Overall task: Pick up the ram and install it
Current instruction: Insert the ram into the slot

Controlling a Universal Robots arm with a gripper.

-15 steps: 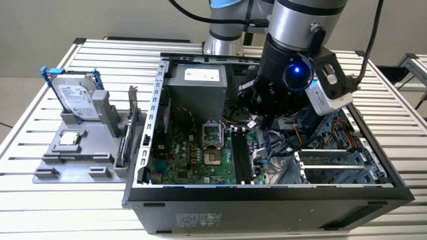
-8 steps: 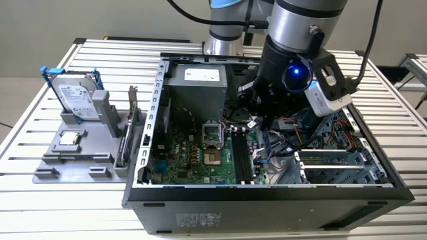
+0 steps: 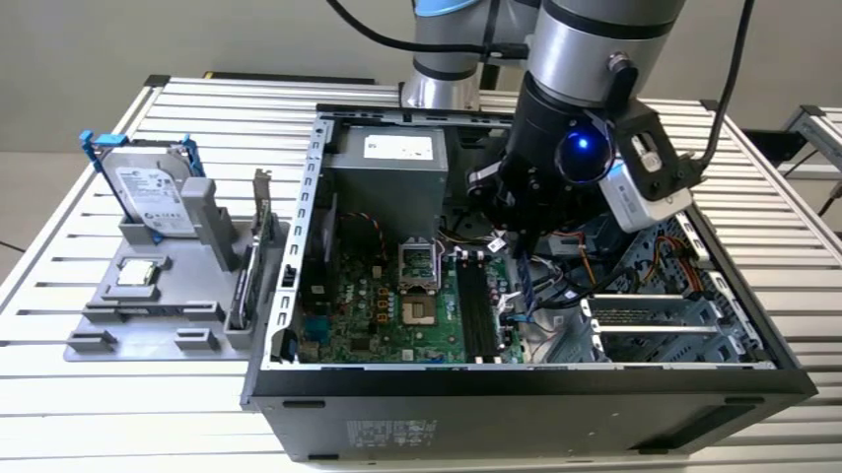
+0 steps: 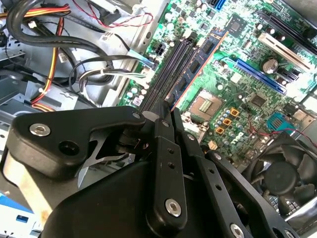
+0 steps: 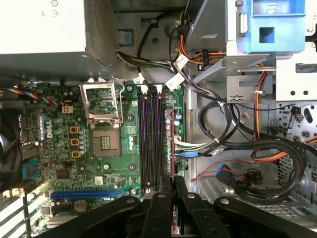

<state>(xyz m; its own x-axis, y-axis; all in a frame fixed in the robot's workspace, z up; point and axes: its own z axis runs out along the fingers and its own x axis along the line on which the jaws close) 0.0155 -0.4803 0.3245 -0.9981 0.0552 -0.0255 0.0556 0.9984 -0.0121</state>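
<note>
The ram (image 4: 205, 57) is a long dark blue board with a reddish edge. It runs out from between my fingertips, parallel to the black memory slots (image 4: 171, 64) and right beside them. In the first wrist view the ram (image 5: 171, 144) shows edge-on as a thin line just beside the black slots (image 5: 151, 144). My gripper (image 5: 172, 186) is shut on the ram's near end, fingers (image 4: 162, 121) close together. In the exterior view the gripper (image 3: 511, 246) hangs inside the open computer case, over the slots (image 3: 476, 310). Whether the ram touches the board I cannot tell.
The CPU socket (image 5: 104, 144) lies beside the slots, and the grey power supply (image 3: 388, 172) stands at the case's back. Bundled cables (image 5: 237, 139) and a drive cage crowd the other side. A hard drive in a blue frame (image 3: 145, 187) and a green card (image 3: 256, 246) stand on a grey holder outside the case.
</note>
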